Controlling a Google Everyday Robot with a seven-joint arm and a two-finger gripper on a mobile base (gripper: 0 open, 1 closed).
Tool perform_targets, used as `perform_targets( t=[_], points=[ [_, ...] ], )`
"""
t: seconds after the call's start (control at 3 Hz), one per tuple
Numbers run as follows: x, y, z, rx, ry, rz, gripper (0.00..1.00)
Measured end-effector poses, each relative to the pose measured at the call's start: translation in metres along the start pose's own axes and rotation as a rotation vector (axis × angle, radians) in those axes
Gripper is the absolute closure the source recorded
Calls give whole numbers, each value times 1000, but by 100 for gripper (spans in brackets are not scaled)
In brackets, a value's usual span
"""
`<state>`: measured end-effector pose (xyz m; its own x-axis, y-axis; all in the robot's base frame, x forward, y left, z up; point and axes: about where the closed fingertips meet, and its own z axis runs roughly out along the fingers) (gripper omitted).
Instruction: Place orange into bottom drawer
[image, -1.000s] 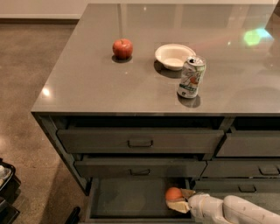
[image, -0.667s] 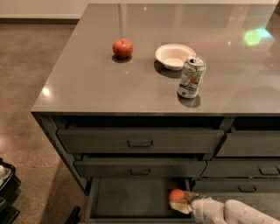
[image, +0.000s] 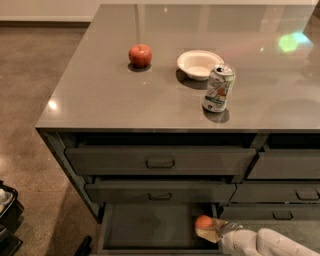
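You've got overhead light on the countertop (image: 100, 105): green glare upper right, small white glints upper middle. Short shadows hug the apple (image: 140, 55), bowl (image: 200, 64) and can (image: 219, 87). Down at lower right, the gripper (image: 214, 231) sits in the dim bottom drawer (image: 145, 227).

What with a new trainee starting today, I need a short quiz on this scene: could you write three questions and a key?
1. True or false: the orange is at the right side of the open bottom drawer.
2. How many things stand on the counter?
3. Fill in: the gripper, low at the bottom right of the view, reaches into the drawer right next to the ___.

Key
1. True.
2. Three: apple, bowl, can.
3. Orange.
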<state>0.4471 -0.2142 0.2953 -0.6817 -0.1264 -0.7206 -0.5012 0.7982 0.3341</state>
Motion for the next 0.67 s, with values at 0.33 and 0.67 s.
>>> perform_targets(
  t=[0.33,0.67],
  points=[
    [0,0,0,0,0,0,100],
    [28,-10,21,-23,33,59,100]
  ],
)
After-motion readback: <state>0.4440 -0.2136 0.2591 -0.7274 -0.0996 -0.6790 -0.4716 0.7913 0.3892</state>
